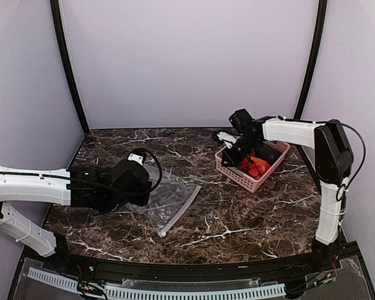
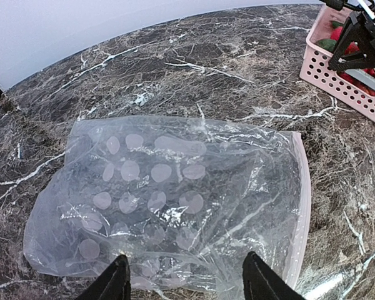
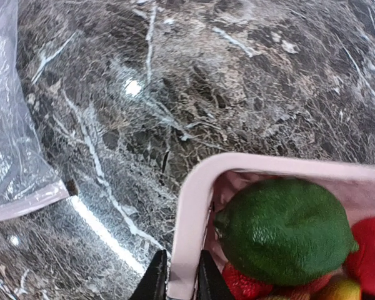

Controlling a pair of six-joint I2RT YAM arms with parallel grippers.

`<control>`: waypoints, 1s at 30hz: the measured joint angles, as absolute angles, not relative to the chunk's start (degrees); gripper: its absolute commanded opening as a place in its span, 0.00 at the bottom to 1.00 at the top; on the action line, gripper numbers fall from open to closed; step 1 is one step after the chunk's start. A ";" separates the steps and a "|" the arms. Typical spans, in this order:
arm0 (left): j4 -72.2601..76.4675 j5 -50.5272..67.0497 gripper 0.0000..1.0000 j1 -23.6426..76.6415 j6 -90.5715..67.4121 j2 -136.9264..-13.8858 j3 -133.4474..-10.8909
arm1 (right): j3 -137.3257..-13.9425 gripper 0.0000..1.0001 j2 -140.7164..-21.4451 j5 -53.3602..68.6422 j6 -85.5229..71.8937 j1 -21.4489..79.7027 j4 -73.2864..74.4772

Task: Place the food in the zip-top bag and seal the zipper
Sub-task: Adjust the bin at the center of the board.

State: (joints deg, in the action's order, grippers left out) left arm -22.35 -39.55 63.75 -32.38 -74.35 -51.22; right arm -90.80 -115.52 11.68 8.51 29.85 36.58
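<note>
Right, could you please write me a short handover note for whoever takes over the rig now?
Left gripper: open, over the zip-top bag, holding nothing.
Right gripper: shut on the pink basket rim.
Toy food: all that shows is in the basket; the bag lies flat on the marble table, empty.
Done: nothing bagged.
To do: bag the food, seal the zipper.

Soft, even light falls from above in all three views, and shadows are faint. The polished marble table [image 1: 237, 212] throws back white glare, strongest in the right wrist view as a bright spot and a streak. The zip-top bag [image 2: 175, 187] glints along its creases. The overhead view is slightly soft, and its black frame poles [image 1: 69, 69] bow outward. The pink basket [image 3: 194, 206] blurs near the lens.
</note>
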 measured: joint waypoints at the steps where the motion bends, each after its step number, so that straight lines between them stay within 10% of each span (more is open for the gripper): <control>1: -22.31 -39.44 0.60 63.75 -32.34 -74.35 -51.22 | -90.26 0.11 -115.07 11.42 9.23 30.20 36.71; 30: -13.54 -29.12 0.60 63.75 -20.12 -87.00 -55.92 | -47.20 0.00 -74.67 14.83 43.86 33.87 41.43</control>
